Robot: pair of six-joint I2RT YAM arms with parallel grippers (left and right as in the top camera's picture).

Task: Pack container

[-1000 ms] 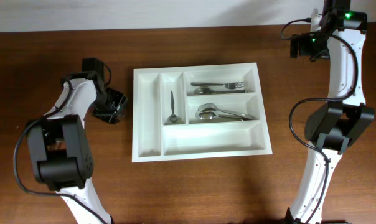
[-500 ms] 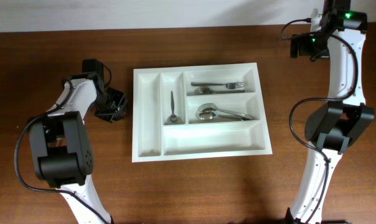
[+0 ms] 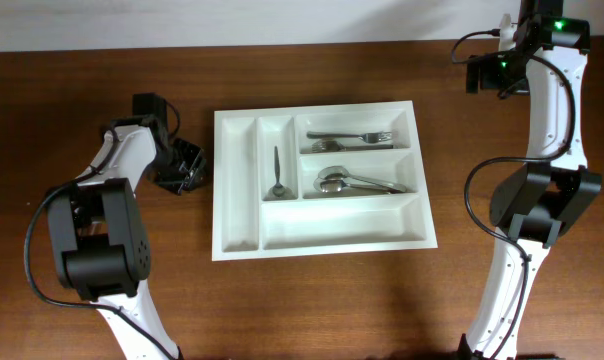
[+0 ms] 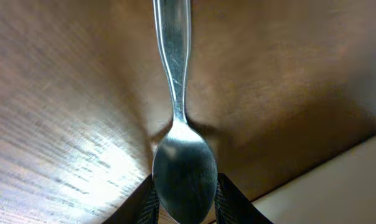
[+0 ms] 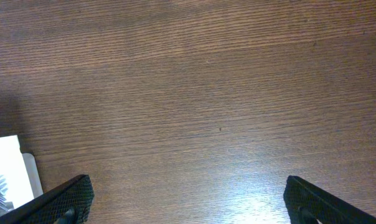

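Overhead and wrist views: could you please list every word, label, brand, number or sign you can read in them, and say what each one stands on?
No readable text in any view.
The container: plain white, no label or brand visible.
The spoon: no stamp or mark legible on the bowl or handle.
The table: bare wood grain, no sign.
The green lights on the right arm: lamps only, no characters.

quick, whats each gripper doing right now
left gripper: closed on a spoon, gripping it by the bowl
right gripper: open, holding nothing
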